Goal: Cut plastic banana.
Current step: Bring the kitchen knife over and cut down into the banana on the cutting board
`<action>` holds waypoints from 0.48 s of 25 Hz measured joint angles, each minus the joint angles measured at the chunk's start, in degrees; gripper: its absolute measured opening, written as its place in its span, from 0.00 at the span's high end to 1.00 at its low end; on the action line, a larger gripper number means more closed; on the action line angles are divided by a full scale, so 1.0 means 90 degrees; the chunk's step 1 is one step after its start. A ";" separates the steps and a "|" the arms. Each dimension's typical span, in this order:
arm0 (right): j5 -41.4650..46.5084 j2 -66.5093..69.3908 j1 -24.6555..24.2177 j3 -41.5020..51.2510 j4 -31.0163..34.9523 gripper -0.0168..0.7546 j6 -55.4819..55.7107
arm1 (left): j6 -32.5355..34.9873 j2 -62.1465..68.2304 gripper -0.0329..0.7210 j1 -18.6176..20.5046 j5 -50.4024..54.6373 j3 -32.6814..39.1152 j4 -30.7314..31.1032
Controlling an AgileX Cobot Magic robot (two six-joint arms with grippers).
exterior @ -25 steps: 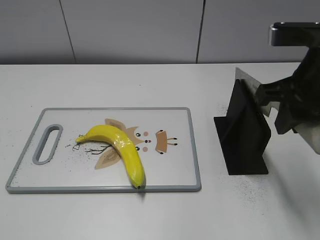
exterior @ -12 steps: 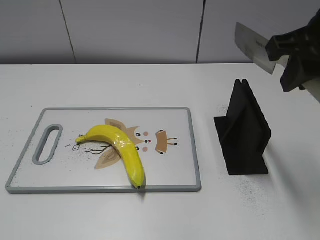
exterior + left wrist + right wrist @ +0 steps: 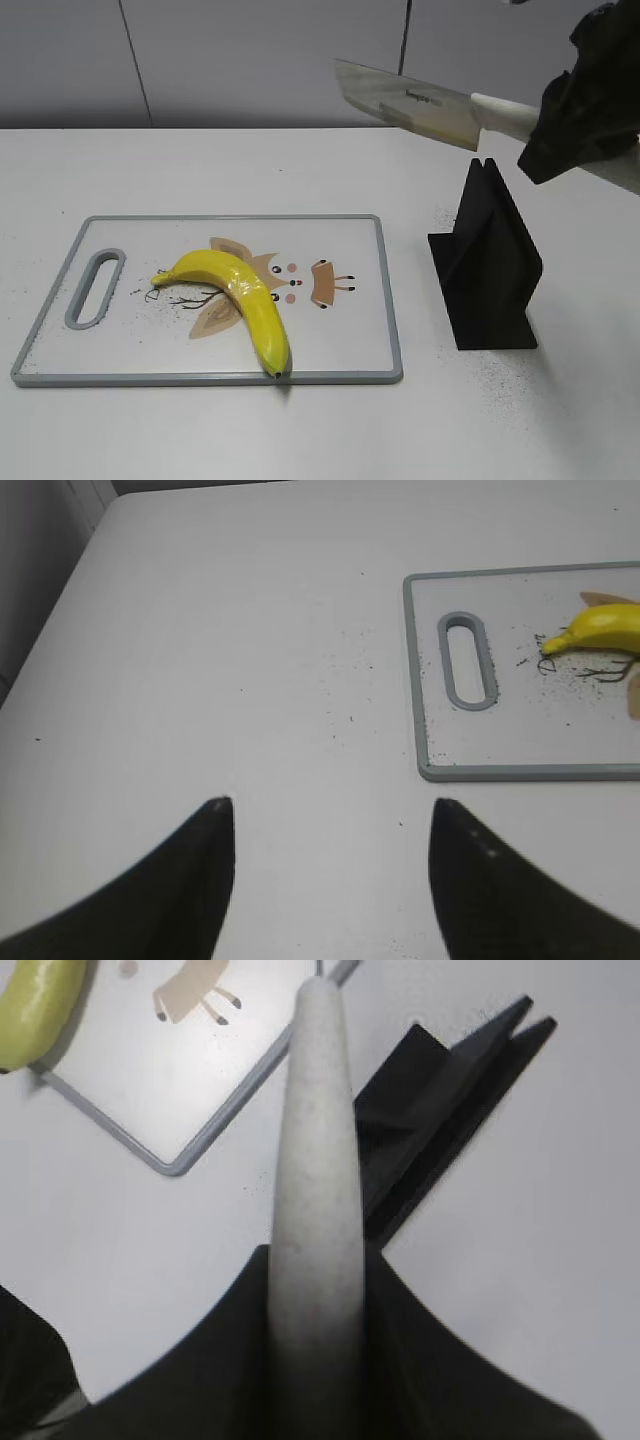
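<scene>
The yellow plastic banana (image 3: 240, 297) lies whole on the white cutting board (image 3: 350, 330), curving from its stem at the left to a dark tip at the board's front edge. Its stem end shows in the left wrist view (image 3: 600, 630), and one end shows in the right wrist view (image 3: 35, 1010). My right gripper (image 3: 560, 125) is shut on the pale handle (image 3: 318, 1160) of a cleaver-style knife. The knife blade (image 3: 405, 102) is held in the air, pointing left, above the table behind the board's right end. My left gripper (image 3: 330, 815) is open and empty over bare table left of the board.
A black knife stand (image 3: 487, 265) stands on the table right of the board, below the raised knife, and shows in the right wrist view (image 3: 440, 1090). The board (image 3: 520, 770) has a handle slot (image 3: 95, 288) at its left end. A grey wall runs behind the table.
My right gripper has lifted the knife out of the black stand, raised it, and swung the blade leftward toward the board. The banana and the left gripper have not moved.
</scene>
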 joint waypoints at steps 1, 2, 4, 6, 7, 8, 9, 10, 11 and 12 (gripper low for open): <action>-0.0043 0.0027 0.0000 0.0000 0.0101 0.77 -0.0414 | 0.0017 0.0152 0.17 0.0000 0.0000 -0.0073 -0.0050; -0.0109 0.0055 0.0000 -0.0007 0.0213 0.77 -0.0801 | 0.0071 0.0333 0.15 0.0000 -0.0033 -0.0144 -0.0098; -0.0169 0.0157 0.0000 -0.0044 0.0521 0.77 -0.1427 | 0.0297 0.0739 0.14 0.0000 -0.0124 -0.0325 -0.0264; -0.0169 0.0268 0.0000 -0.0065 0.0810 0.77 -0.2136 | 0.0773 0.1217 0.13 0.0000 -0.0287 -0.0472 -0.0539; -0.0169 0.0328 0.0000 -0.0065 0.0950 0.77 -0.2474 | 0.1036 0.1494 0.13 0.0000 -0.0400 -0.0546 -0.0752; -0.0163 0.0385 0.0000 -0.0065 0.1081 0.77 -0.2893 | 0.1377 0.1769 0.13 0.0000 -0.0525 -0.0619 -0.0998; -0.0163 0.0424 0.0000 -0.0065 0.1177 0.77 -0.3300 | 0.1712 0.2051 0.13 -0.0004 -0.0652 -0.0684 -0.1229; -0.0153 0.0469 0.0000 -0.0074 0.1264 0.77 -0.3669 | 0.1992 0.2285 0.13 -0.0036 -0.0749 -0.0771 -0.1516; -0.0156 0.0520 0.0000 -0.0089 0.1331 0.77 -0.3919 | 0.2337 0.2557 0.13 -0.0090 -0.0850 -0.0868 -0.1806; -0.0156 0.0574 0.0000 -0.0122 0.1361 0.77 -0.4141 | 0.2675 0.2836 0.14 -0.0159 -0.0908 -0.0974 -0.2060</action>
